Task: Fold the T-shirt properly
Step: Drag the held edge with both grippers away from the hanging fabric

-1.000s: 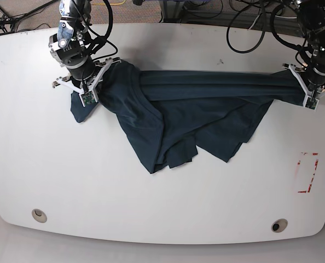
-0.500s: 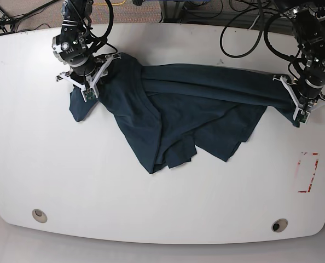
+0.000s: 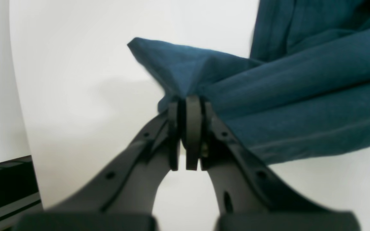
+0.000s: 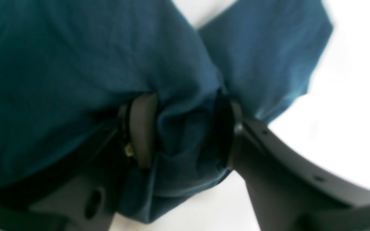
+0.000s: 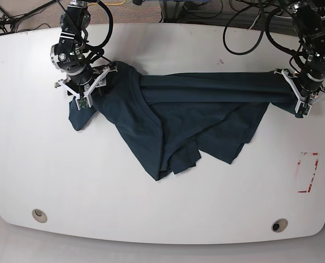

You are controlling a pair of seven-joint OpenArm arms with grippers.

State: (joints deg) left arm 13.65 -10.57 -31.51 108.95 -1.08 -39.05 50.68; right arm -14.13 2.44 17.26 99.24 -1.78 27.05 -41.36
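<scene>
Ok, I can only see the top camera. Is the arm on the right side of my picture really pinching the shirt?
Observer: Yes. Its wrist camera shows the left fingers shut on a corner of the T-shirt, with a little cloth peak poking out past the tips.
Operator: And the other arm?
Observer: Up close, the right fingers stand apart, with bunched cloth sitting between them.
</scene>
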